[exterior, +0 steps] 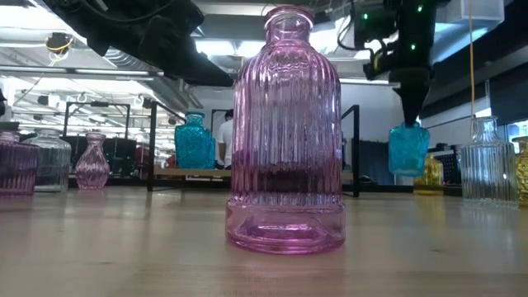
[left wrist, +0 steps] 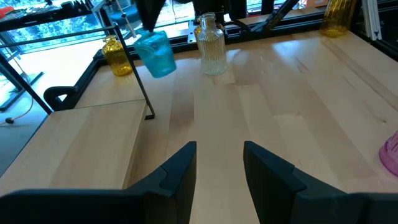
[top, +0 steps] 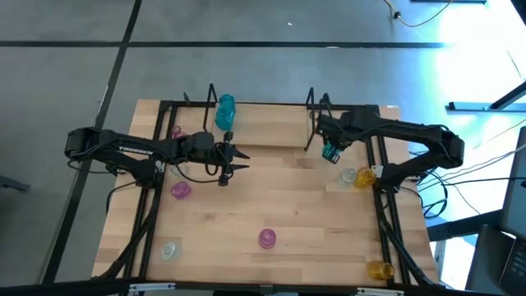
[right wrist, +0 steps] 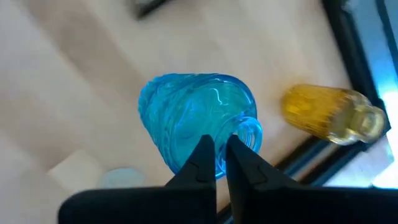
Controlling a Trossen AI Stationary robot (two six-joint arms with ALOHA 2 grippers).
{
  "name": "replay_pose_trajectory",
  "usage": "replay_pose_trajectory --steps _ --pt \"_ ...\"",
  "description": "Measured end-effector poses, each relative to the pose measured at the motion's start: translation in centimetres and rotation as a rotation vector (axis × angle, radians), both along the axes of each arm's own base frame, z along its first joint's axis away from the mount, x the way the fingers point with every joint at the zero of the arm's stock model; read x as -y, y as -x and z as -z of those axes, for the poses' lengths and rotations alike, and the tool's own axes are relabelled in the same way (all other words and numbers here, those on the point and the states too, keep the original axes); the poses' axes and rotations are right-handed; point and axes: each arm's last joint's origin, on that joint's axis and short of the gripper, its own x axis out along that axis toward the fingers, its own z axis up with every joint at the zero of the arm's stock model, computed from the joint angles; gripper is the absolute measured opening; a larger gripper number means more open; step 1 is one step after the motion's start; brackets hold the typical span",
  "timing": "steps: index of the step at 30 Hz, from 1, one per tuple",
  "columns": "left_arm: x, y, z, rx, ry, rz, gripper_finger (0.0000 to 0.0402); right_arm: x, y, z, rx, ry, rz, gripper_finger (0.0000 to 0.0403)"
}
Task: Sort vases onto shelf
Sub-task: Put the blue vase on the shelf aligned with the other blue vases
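Observation:
My right gripper (right wrist: 219,142) is shut on a teal-blue vase (right wrist: 193,118), which hangs by the shelf's right end frame (top: 312,123) and also shows in the low view (exterior: 408,148). Another teal vase (top: 225,111) stands on the light-wood shelf (top: 271,123), and a small pink vase (top: 175,131) stands near the shelf's left end. My left gripper (left wrist: 219,149) is open with nothing between its fingers, over the table in front of the shelf (top: 238,160). A clear vase (top: 348,175) and a yellow vase (top: 364,177) stand upright on the table near my right arm. My right gripper pinches the rim of the teal vase's mouth (right wrist: 249,129) between its two fingers; one finger (right wrist: 239,155) seems to sit in the mouth and the other (right wrist: 200,155) outside on the neck. The fingers point steeply down. The vase hangs below them, slightly tilted, clear of the table.
A tall pink vase (exterior: 285,132) stands close to the low camera, near the front edge (top: 267,238). Another pink vase (top: 181,191), a clear one (top: 169,251) and a yellow one (top: 378,269) stand on the table. Black frame rails (top: 386,222) run along both sides.

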Motion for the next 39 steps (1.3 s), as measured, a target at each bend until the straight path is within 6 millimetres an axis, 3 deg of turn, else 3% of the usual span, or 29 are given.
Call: replay_pose_trajectory --steps 11,18,27,39 --pt "0.0 0.0 0.0 0.0 0.0 0.0 0.0126 -5.5 -1.5 -0.2 0.044 -0.038 -0.2 0.0003" --pt "0.0 0.0 0.0 0.0 0.001 0.0 0.0126 -7.8 -3.0 -0.4 0.172 -0.014 -0.363 0.0002" --pt "0.0 0.0 0.0 0.0 0.002 -0.001 0.0126 -8.9 -5.2 -0.1 0.258 0.06 -0.565 0.0003" --pt "0.0 0.0 0.0 0.0 0.001 -0.001 0.0126 -9.1 -9.6 4.5 0.153 0.155 -0.79 0.0005"
